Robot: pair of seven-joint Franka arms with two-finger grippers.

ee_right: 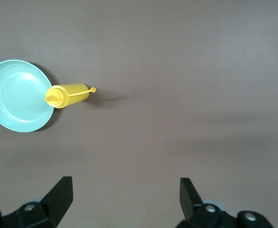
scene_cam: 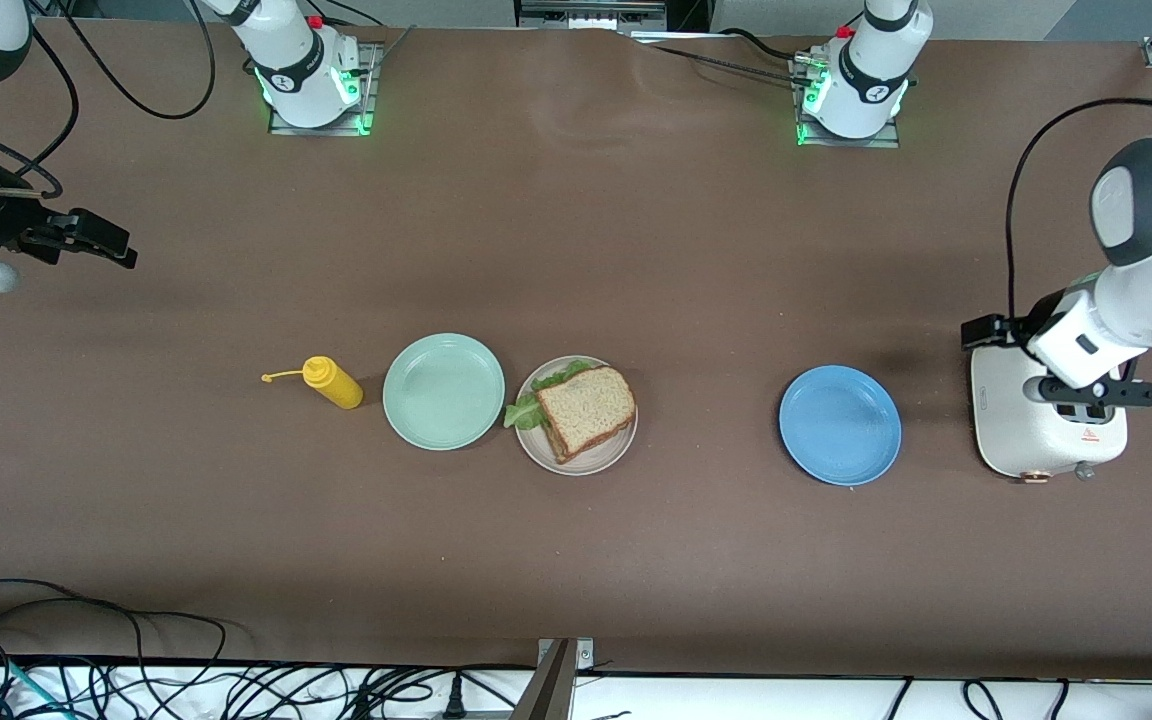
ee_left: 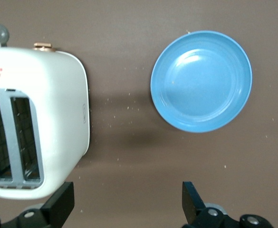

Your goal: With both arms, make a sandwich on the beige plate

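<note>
The sandwich [scene_cam: 584, 408] sits on the beige plate [scene_cam: 576, 462] mid-surface, just beside a green plate [scene_cam: 443, 391] with a yellow bottle [scene_cam: 333, 382] past it toward the right arm's end. A blue plate [scene_cam: 840, 425] and a white toaster [scene_cam: 1041, 440] lie toward the left arm's end. The left tool [ee_left: 128, 204] hangs wide open and empty over the toaster's edge, and the right tool [ee_right: 126, 199] waits empty, spread wide, over bare surface [scene_cam: 576, 230].

sandwich [scene_cam: 584, 408] on beige plate [scene_cam: 576, 462], between two plates [scene_cam: 443, 391]

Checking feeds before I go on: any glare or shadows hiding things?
Front view: even light, sandwich and beige plate crisp. Left wrist view: soft shadow on the table between toaster and blue plate, mild sheen on the plate. Right wrist view: faint shadow beside the mustard bottle.
</note>
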